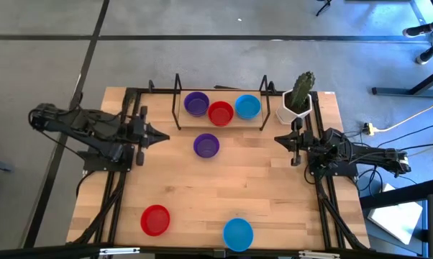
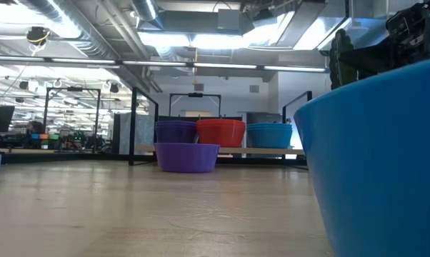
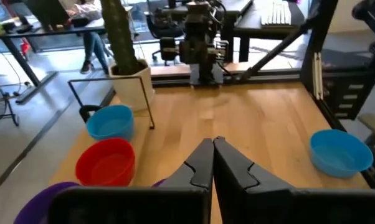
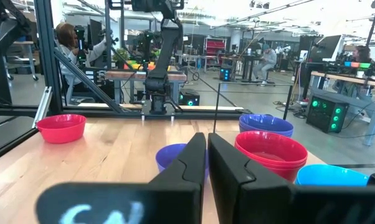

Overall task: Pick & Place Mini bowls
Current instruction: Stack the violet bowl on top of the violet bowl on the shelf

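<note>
Three stacks of mini bowls stand in a row inside a black wire rack at the far edge: purple, red and light blue. A lone purple bowl rests on its base mid-table. A red bowl and a blue bowl sit near the near edge. My left gripper is shut, left of the lone purple bowl. My right gripper is shut, to its right. Both hold nothing.
A white pot with a green cactus stands at the far right corner, next to the rack and just beyond my right gripper. The near blue bowl fills the right of the low view. Bare wood lies between the grippers and the near bowls.
</note>
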Robot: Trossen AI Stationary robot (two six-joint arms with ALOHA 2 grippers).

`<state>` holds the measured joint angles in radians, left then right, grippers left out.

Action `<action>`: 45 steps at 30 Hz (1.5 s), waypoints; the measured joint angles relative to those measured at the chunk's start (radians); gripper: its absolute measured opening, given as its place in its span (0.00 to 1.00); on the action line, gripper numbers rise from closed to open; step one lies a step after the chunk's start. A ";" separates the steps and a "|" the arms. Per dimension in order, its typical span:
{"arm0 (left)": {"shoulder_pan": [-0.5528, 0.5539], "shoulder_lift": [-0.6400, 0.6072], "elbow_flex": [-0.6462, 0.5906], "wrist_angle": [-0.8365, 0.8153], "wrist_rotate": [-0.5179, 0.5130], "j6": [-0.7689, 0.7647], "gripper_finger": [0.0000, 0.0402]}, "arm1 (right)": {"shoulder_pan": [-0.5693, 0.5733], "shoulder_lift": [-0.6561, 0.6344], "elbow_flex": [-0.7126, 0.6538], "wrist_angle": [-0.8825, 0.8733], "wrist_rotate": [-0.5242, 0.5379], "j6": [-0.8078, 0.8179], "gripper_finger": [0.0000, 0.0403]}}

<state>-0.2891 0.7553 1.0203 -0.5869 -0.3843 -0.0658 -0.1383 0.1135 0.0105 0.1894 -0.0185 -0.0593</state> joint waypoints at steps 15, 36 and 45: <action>0.080 0.384 0.000 0.052 -0.066 0.059 0.04 | 0.000 0.000 0.000 0.000 0.000 0.000 0.05; 0.256 0.885 0.060 0.072 0.164 0.260 0.52 | 0.000 0.000 0.000 -0.009 0.000 -0.002 0.05; 0.272 0.962 0.060 0.042 0.246 0.269 0.53 | 0.000 0.000 0.000 -0.052 -0.001 0.004 0.05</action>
<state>-0.0168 1.7169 1.0801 -0.5451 -0.1380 0.2031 -0.1380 0.1137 0.0105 0.1378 -0.0193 -0.0555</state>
